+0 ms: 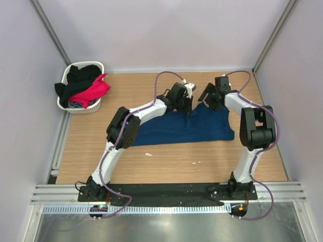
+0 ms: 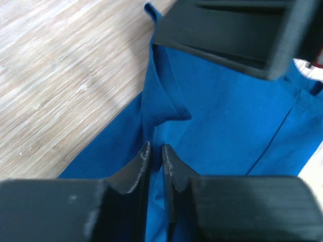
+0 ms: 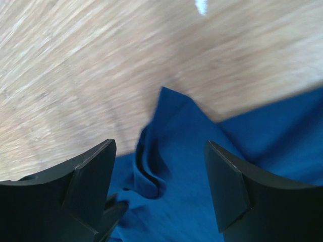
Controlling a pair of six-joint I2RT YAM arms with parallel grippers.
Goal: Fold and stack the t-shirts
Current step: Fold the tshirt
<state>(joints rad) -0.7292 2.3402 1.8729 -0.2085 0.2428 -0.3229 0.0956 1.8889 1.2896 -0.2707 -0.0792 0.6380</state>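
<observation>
A navy blue t-shirt [image 1: 176, 131] [image 2: 227, 116] [image 3: 202, 176] lies spread across the middle of the wooden table. At its far edge, my left gripper [image 1: 187, 106] [image 2: 155, 153] is shut on a raised fold of the blue cloth, which shows between the narrow-set fingers [image 2: 145, 157]. Just to the right, my right gripper [image 1: 209, 100] [image 3: 159, 147] stands open over a small upstanding crease of the same shirt near its far corner, touching nothing. A bright pink t-shirt [image 1: 94, 91] and a black t-shirt [image 1: 81, 75] are bundled in the basket.
The small white woven basket [image 1: 83, 108] sits at the back left corner of the table. Two tiny white scraps [image 1: 148, 154] lie on the wood in front of the navy shirt. Pale walls close in the table on three sides.
</observation>
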